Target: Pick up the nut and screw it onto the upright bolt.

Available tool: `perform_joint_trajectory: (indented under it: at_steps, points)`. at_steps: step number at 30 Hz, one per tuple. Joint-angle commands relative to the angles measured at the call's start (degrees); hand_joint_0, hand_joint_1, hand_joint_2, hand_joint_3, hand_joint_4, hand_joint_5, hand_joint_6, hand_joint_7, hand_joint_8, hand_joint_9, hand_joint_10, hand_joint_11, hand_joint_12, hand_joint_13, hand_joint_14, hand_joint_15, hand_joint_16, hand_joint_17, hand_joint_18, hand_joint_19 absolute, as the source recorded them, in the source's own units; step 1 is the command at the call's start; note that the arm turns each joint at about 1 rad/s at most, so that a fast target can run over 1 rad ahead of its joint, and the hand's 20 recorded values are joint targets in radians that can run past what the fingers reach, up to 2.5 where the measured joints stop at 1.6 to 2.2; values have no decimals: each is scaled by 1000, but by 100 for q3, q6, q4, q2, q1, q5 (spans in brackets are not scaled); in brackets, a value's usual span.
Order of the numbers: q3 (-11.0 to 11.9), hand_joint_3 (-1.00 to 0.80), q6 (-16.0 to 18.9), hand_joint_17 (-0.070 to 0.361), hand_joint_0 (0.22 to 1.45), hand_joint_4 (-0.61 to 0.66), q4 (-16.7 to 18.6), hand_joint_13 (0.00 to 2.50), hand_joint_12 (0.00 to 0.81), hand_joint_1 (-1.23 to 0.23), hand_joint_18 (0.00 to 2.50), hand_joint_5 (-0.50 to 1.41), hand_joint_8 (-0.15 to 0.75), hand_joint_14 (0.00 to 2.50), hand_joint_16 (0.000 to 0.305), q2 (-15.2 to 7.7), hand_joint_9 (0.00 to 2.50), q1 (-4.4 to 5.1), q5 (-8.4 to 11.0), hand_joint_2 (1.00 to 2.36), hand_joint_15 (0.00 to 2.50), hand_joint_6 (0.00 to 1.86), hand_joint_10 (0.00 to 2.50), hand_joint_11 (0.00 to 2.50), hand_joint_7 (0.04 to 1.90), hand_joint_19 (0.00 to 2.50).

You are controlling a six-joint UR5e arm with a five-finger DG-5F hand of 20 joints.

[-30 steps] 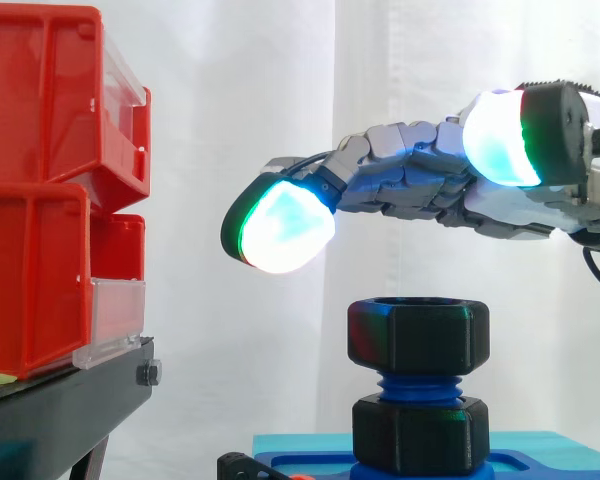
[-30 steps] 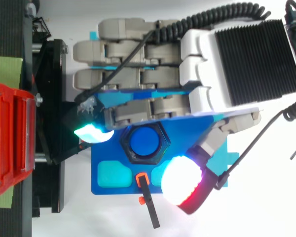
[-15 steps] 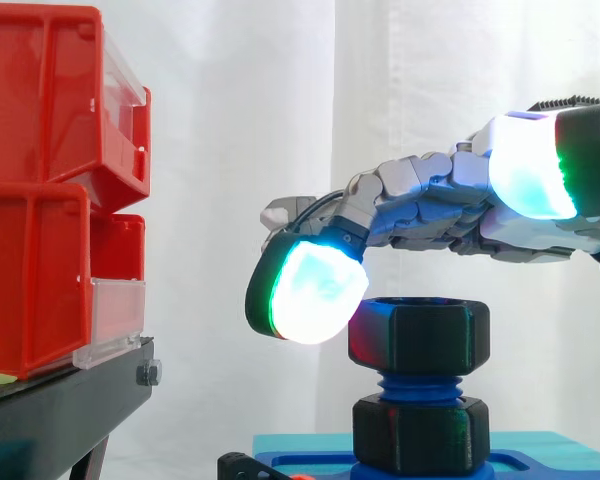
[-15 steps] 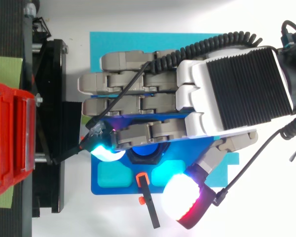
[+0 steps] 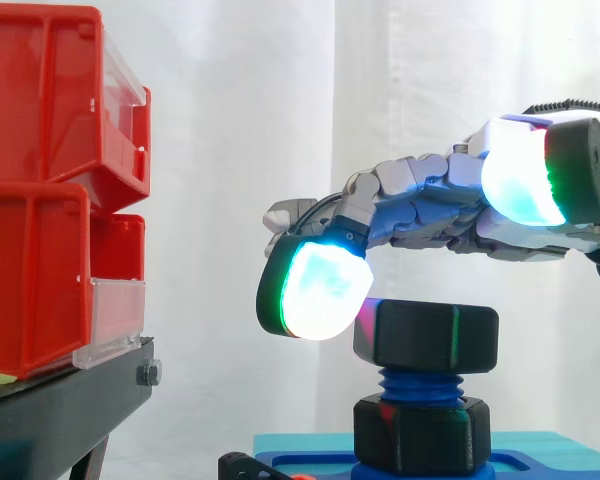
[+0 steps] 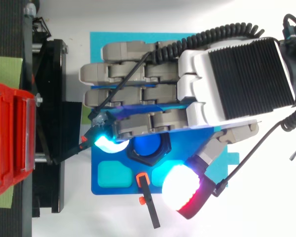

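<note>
— Nut placement, as we see it?
— Sitting on the bolt threads, partway down. Our robot hand lies spread, clamping nothing; one fingertip touches the nut at 9 o'clock.
— So we're screwing; next we'd judge a sideways push to turn it.

Red, black & blue vs. white backdrop.
Black hexagonal plastic nut w/ faint red-green glints, on blue threaded plastic bolt; blue plastic base plate w/ turquoise patches, on cyan mat. Grey-and-white robot hand, black ribbed back; fingertip pad glows white-cyan, green rim; thumb pad white, red edge. Glossy red plastic bins w/ clear fronts, matte black stand, plain white curtain.
</note>
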Motion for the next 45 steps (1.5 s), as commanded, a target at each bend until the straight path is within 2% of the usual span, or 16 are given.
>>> perform_joint_trajectory:
  at_steps: [1, 14, 31, 37, 45]
  points:
    - [0, -500, -6, 72, 477, 275, 16, 153, 275, -132, 0, -87, 232, 0, 32, -5, 398, -33, -4, 1000, 0, 504, 0, 0, 995, 0]
    - [0, -500, -23, 61, 490, 268, 60, 255, 255, -203, 0, -53, 263, 0, 27, -5, 549, -112, -30, 1000, 0, 504, 0, 0, 1192, 0]
    - [0, -500, -23, 52, 485, 193, 78, 380, 239, -183, 30, 19, 268, 0, 23, -5, 727, -191, -30, 1000, 0, 501, 0, 0, 1384, 0]
    - [0, -500, -23, 42, 494, 143, 139, 489, 214, -197, 147, 48, 256, 0, 19, 4, 895, -217, -39, 1000, 0, 507, 0, 0, 1415, 0]
    - [0, -500, -23, 20, 504, 43, 175, 775, 140, -241, 460, 80, 212, 0, 9, 4, 1294, -261, -127, 1000, 0, 541, 0, 0, 1367, 0]
